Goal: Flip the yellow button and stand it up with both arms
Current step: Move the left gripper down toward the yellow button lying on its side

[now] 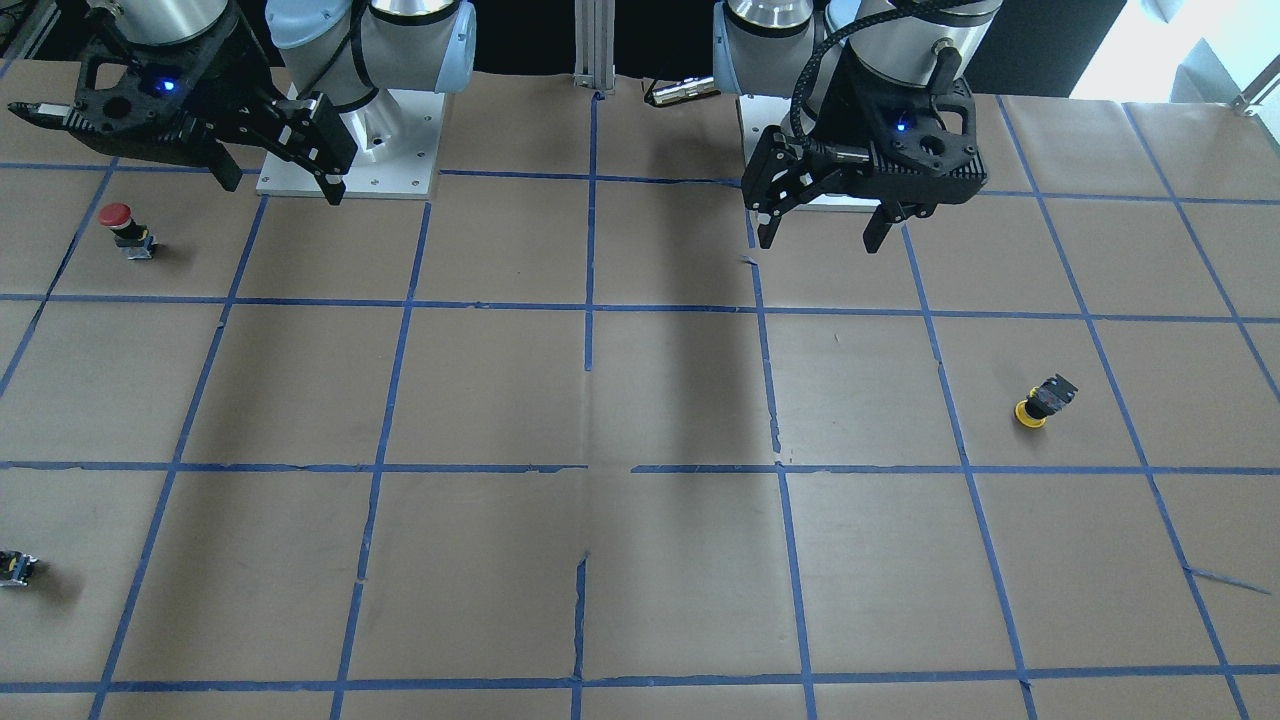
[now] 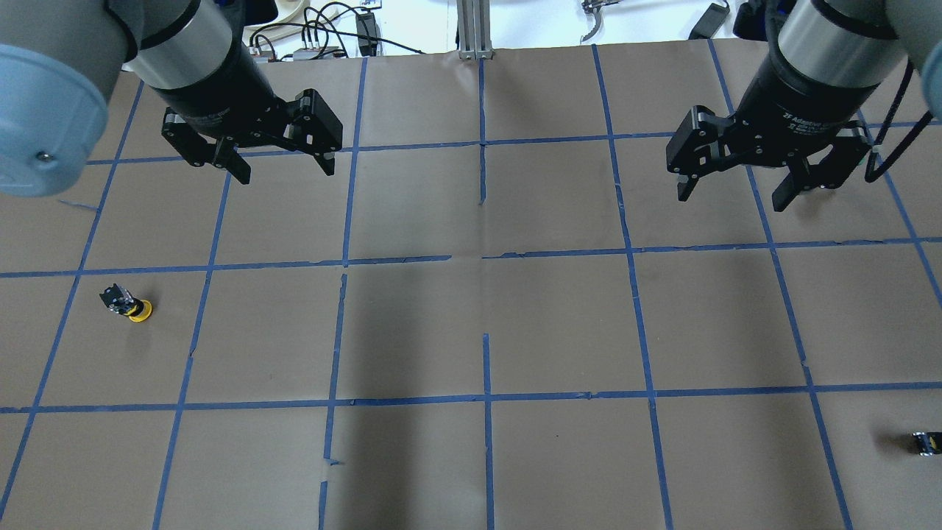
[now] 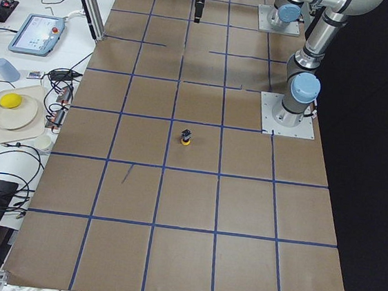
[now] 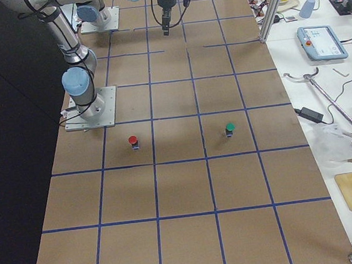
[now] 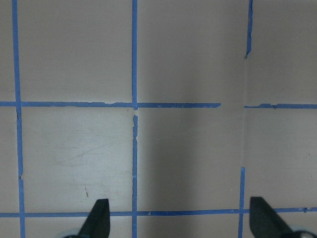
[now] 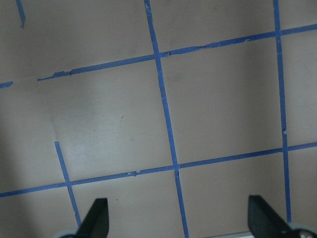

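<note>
Facing the robot, we see the left arm's fingers (image 1: 878,235) spread apart above the counter (image 1: 640,400), and the right arm's fingers (image 1: 328,180) also apart. The yellow button (image 1: 1040,402) rests on the left arm's side, well apart from both. A red button (image 1: 125,228) stands near the right arm. Overhead, we find the yellow one inside one taped square. From the left end, it sits cap down with its black body up.

The left arm (image 2: 180,40) and right arm (image 2: 831,37) are silver-grey with light-blue joint caps. The left gripper (image 1: 820,242) and right gripper (image 1: 280,188) are black, each with one small blue light.
</note>
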Robot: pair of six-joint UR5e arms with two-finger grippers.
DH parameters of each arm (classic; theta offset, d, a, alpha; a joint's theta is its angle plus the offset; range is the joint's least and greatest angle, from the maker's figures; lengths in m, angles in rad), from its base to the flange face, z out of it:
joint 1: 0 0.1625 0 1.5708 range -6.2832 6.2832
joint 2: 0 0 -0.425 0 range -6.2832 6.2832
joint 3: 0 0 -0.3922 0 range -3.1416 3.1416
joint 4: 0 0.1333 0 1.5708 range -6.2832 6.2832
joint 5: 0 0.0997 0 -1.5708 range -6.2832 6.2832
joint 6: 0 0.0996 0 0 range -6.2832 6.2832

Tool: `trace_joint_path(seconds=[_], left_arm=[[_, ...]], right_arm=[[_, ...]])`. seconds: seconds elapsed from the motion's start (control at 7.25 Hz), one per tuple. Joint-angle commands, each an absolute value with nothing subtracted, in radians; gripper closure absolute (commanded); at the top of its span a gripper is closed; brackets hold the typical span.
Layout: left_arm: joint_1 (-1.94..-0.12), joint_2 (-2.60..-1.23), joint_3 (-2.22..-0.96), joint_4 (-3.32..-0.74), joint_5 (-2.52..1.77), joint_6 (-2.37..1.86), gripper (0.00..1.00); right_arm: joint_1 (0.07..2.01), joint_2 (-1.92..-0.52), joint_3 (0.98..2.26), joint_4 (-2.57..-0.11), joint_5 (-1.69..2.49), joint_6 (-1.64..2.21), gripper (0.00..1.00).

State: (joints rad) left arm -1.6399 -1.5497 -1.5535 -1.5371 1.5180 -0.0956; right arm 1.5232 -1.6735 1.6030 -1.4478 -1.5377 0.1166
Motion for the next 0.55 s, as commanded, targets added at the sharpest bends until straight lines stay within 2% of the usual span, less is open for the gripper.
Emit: trace_joint_path(seconds=[0.0,0.14,0.41], left_arm=[[-1.632,-1.551,-1.554,-1.532,1.513,-0.089,0.00],[-1.596,-1.549,-1.557,-1.534,1.516,-0.080,0.00],[-1.403,-1.539,-1.627,-1.540,1.548,0.033,0.00]], right_arm=[[1.523,-1.674,1.605,-1.445,-1.539,0.117,0.00],[1.523,-1.674,1.605,-1.439,-1.540,0.118,0.00],[1.523,-1.674,1.603,-1.440,-1.539,0.118,0.00]])
